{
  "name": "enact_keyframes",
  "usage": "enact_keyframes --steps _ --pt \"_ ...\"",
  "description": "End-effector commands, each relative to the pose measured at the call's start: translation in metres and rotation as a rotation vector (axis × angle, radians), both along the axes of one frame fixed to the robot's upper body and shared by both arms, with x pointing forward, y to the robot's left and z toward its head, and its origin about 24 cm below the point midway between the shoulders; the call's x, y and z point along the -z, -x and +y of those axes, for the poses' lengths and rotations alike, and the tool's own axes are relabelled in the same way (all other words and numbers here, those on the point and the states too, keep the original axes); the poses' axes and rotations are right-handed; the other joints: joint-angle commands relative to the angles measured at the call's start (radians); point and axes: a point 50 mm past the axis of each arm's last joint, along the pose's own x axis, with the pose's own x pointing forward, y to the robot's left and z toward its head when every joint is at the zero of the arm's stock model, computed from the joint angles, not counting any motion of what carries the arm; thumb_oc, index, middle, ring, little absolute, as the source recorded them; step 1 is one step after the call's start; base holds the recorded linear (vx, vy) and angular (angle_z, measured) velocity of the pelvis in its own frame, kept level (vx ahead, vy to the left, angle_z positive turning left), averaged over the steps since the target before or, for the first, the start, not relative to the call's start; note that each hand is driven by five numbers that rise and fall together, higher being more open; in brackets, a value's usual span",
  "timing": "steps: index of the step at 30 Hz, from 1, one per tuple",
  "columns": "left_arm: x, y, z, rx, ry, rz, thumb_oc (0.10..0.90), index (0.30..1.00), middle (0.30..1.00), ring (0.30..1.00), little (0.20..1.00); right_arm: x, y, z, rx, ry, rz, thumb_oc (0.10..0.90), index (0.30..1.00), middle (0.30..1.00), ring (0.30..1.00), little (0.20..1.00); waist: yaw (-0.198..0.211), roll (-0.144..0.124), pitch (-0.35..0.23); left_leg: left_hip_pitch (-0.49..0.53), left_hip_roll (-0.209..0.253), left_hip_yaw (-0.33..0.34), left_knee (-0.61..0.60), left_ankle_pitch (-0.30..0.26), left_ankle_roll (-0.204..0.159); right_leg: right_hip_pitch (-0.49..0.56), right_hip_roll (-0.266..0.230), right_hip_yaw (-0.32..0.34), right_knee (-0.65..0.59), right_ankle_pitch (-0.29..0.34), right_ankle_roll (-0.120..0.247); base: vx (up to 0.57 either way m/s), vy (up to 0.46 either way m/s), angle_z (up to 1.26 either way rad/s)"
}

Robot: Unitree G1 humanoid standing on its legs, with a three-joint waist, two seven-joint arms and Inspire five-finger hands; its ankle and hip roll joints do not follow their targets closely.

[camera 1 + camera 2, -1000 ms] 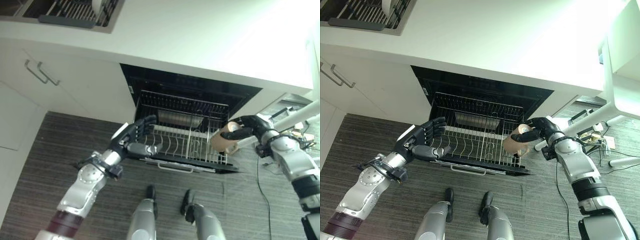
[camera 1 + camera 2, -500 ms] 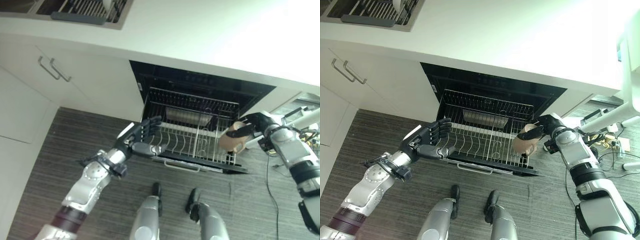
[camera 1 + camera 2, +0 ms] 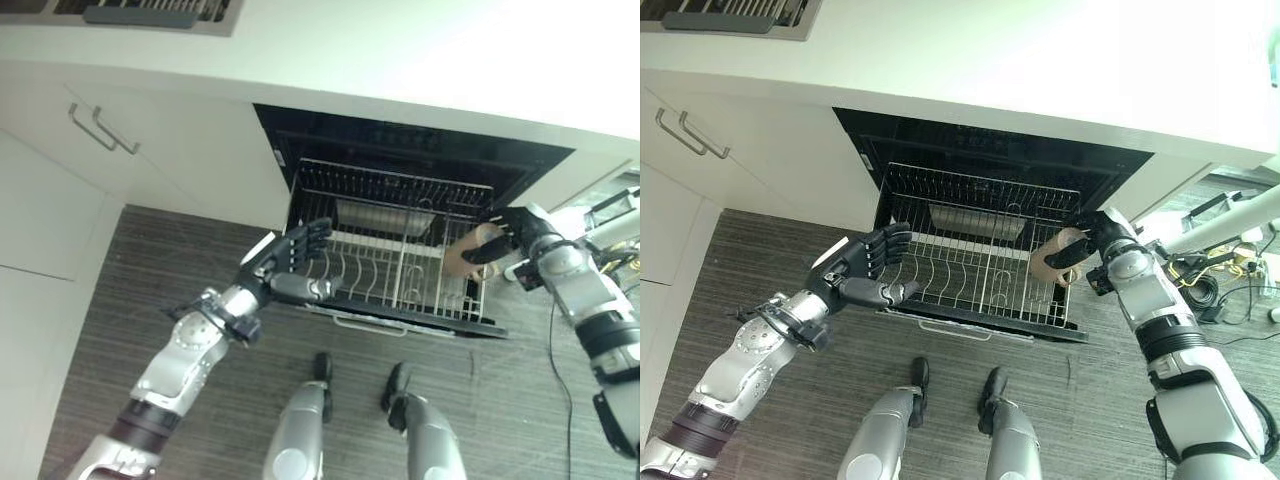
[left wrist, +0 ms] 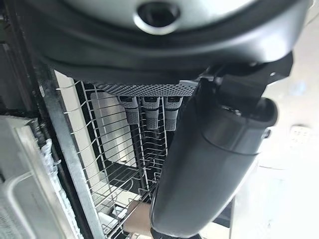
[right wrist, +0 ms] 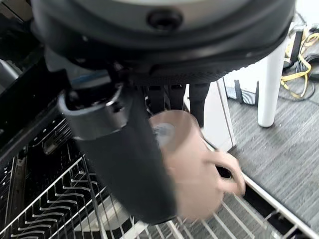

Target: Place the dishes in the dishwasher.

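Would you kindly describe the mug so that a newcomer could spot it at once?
Find the open dishwasher under the white counter, with its wire rack pulled out. At the rack's right edge, the right hand holds the mug, the one tan, handled thing among silver wires.

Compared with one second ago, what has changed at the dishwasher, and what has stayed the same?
The right hand, opening around the tan mug, has carried it further in over the right side of the pulled-out rack. The grip is loosening and the mug is not yet set down. The left hand stays open at the rack's front left edge. The camera itself also shifted.
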Motion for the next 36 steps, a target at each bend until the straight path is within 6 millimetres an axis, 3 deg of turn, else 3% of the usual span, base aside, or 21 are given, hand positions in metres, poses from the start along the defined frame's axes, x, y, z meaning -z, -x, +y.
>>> enact_keyframes --steps 1,9,21,24,25,27,28,32,36 --pt "-0.046 0.005 -0.02 0.101 0.11 -0.235 0.8 0.9 0.9 0.9 0.9 -0.071 -0.008 0.004 -0.028 0.114 -0.305 0.8 0.9 0.9 0.9 0.9 0.007 -0.012 -0.07 0.027 0.058 -0.056 -0.019 -0.064 -0.028 0.002 -0.077 0.057 -0.031 -0.009 0.128 0.0 0.0 0.0" --pt "-0.044 0.009 -0.021 0.094 0.131 -0.249 0.8 0.9 0.9 0.9 0.9 -0.109 0.001 0.016 -0.065 -0.012 -0.525 0.8 0.9 0.9 0.9 0.9 -0.009 -0.008 -0.077 0.029 0.054 -0.053 -0.019 -0.072 -0.026 -0.003 -0.069 0.067 -0.031 -0.013 0.125 0.0 0.0 0.0" --pt "-0.043 0.018 -0.012 0.015 0.183 -0.301 0.8 0.9 0.9 0.9 0.9 -0.11 0.032 0.025 -0.11 -0.179 -0.672 0.8 0.9 0.9 0.9 0.9 -0.05 -0.019 -0.103 0.048 0.064 -0.035 -0.019 -0.083 -0.024 0.013 -0.052 0.082 -0.031 -0.026 0.119 0.01 0.006 -0.02" --pt "-0.051 0.025 -0.009 -0.017 0.265 -0.37 0.8 0.9 0.9 0.9 0.9 -0.079 0.048 0.034 -0.096 -0.332 -0.676 0.8 0.9 0.9 0.9 0.9 -0.075 -0.03 -0.117 0.055 0.071 -0.024 -0.019 -0.089 -0.022 0.017 -0.042 0.093 -0.031 -0.031 0.119 0.01 -0.006 -0.01" --pt "-0.055 0.031 -0.007 -0.054 0.305 -0.421 0.8 0.9 0.9 0.9 0.9 -0.048 0.064 0.034 -0.078 -0.412 -0.64 0.8 0.9 0.9 0.9 0.9 -0.09 -0.034 -0.13 0.065 0.08 -0.015 -0.019 -0.092 -0.02 0.027 -0.035 0.098 -0.031 -0.036 0.118 0.05 -0.017 -0.07" --pt "-0.054 0.034 -0.006 -0.072 0.305 -0.436 0.8 0.9 0.9 0.9 0.9 -0.037 0.071 0.031 -0.065 -0.448 -0.63 0.8 0.9 0.9 0.9 0.9 -0.094 -0.035 -0.137 0.071 0.082 -0.013 -0.019 -0.094 -0.019 0.033 -0.032 0.1 -0.031 -0.039 0.117 0.06 -0.048 -0.18" --pt "-0.055 0.04 0.001 -0.122 0.3 -0.483 0.8 0.9 0.9 0.9 0.9 -0.014 0.089 0.026 -0.026 -0.551 -0.624 0.8 0.9 0.9 0.9 0.9 -0.107 -0.037 -0.156 0.084 0.087 -0.006 -0.019 -0.099 -0.02 0.045 -0.026 0.101 -0.031 -0.044 0.117 0.07 -0.082 -0.21" --pt "-0.052 0.049 0.021 -0.228 0.338 -0.496 0.8 0.9 0.9 0.9 0.9 0.002 0.111 0.026 -0.011 -0.669 -0.647 0.8 0.9 0.9 0.9 0.9 -0.128 -0.035 -0.194 0.102 0.097 0.01 -0.019 -0.098 -0.029 0.066 -0.018 0.1 -0.031 -0.06 0.112 0.04 -0.064 -0.13" --pt "-0.048 0.055 0.027 -0.272 0.372 -0.496 0.8 0.9 0.9 0.9 0.9 0.004 0.12 0.031 -0.042 -0.707 -0.684 0.8 0.9 0.9 0.9 0.9 -0.131 -0.032 -0.219 0.11 0.1 0.015 -0.019 -0.1 -0.033 0.078 -0.014 0.1 -0.031 -0.071 0.108 0.03 -0.024 -0.01"
